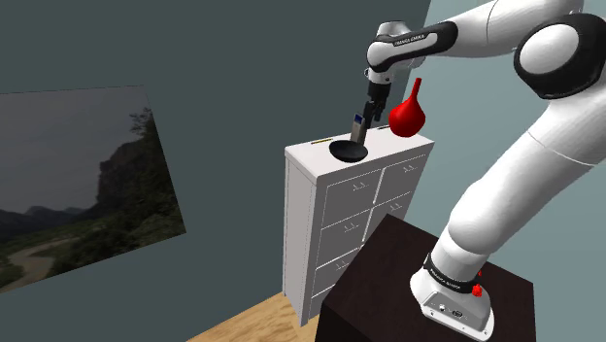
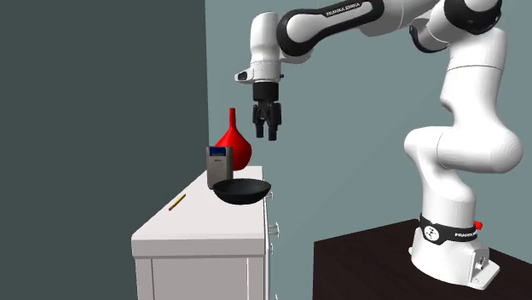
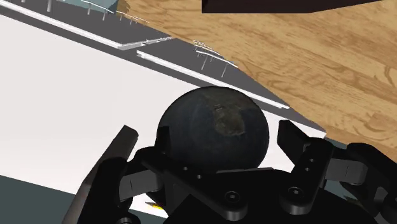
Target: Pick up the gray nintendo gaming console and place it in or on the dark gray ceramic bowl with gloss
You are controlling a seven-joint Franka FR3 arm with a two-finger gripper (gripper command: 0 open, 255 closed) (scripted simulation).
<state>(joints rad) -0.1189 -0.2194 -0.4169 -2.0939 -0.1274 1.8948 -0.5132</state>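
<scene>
Arm: white arm w/ dark joints reaches from its dark stand out over the cabinet, wrist turned down.
Fingers: black fingers spread wide, pinching nothing. They hang in the air above the bowl, apart from it; in the wrist view the bowl sits below and btw. them.
Console: gray console w/ a blue patch near its top stands upright on the cabinet top, not in the bowl. In the 2nd exterior view it is just behind the bowl, which covers its lower part; whether the two touch can't be told. It is below the fingers & toward that view's left, clear of them.
Bowl: dark glossy bowl, upright, near the drawer-side edge of the cabinet top, at the end closer to the stand.
Vase: red vase, round body & thin neck, stands behind the console, near the wall.
Pencil: yellow pencil lies flat on the top, well apart from the bowl, toward the 2nd exterior view's left.
Cabinet: white drawer cabinet against a blue-gray wall, on a wood floor.
Wall art: landscape picture of hills & a winding road, at the shoulder view's left.
</scene>
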